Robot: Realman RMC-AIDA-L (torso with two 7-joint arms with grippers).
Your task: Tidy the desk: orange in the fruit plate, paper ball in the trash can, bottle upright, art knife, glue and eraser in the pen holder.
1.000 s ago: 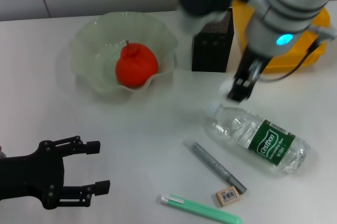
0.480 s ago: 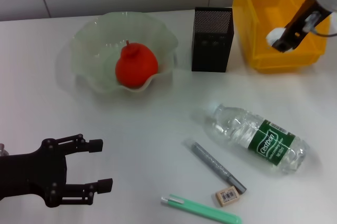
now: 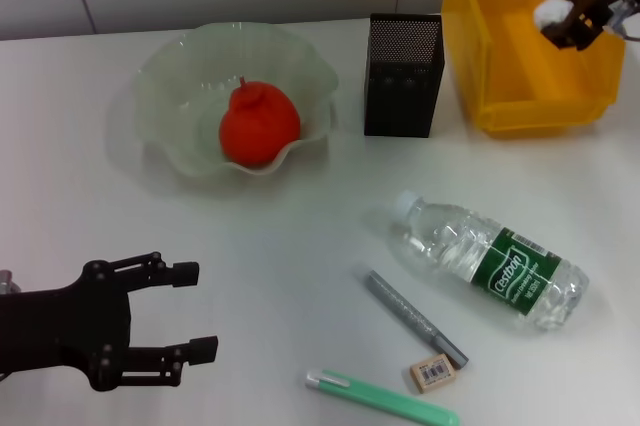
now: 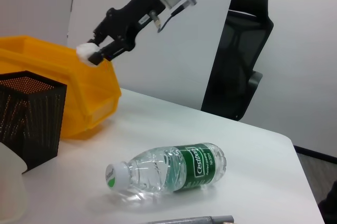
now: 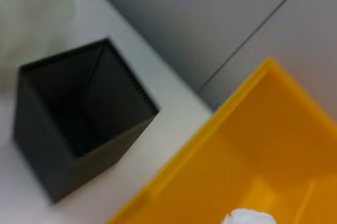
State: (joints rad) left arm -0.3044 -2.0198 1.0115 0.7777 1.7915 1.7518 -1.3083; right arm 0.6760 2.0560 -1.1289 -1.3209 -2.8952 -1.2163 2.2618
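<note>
1. The right gripper is pinching the crumpled white paper ball above the yellow plastic trash bin.
2. The left gripper is hovering low over the white desk, fingers spread apart.

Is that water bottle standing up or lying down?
Lying down. The bottle rests on its side on the table, its white cap pointing sideways toward the fruit plate.

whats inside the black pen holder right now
Nothing visible: in the right wrist view the pen holder shows only dark bare walls, though its floor is in shadow. The art knife, glue and eraser lie on the desk.
</note>
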